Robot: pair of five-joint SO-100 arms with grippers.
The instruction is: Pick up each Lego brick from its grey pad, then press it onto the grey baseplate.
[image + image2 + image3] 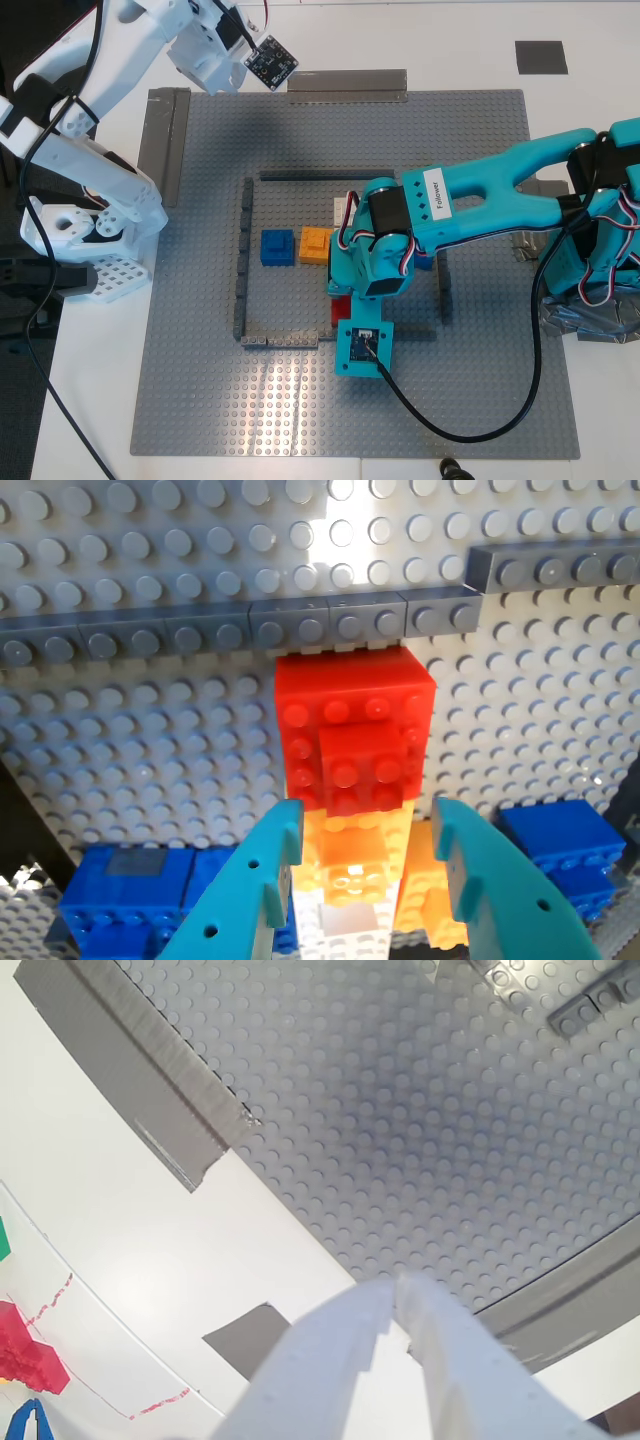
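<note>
My first gripper (362, 860), teal plastic jaws spread, hangs just above the small bright red studded Lego brick (352, 742), which sits on the large mid-grey studded baseplate (200, 330) against a thin dark-grey strip (250, 630), beside orange bricks (350, 865) and blue bricks (140, 900). My second gripper (395, 1305), white jaws pressed together and empty, hovers over the white table (90, 1250) near a small flat dark-grey square pad (250, 1337).

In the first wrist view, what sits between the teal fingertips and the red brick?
An orange brick lies between my first gripper and the red brick, touching the red one. My first gripper's jaws are open, clear of both.
</note>
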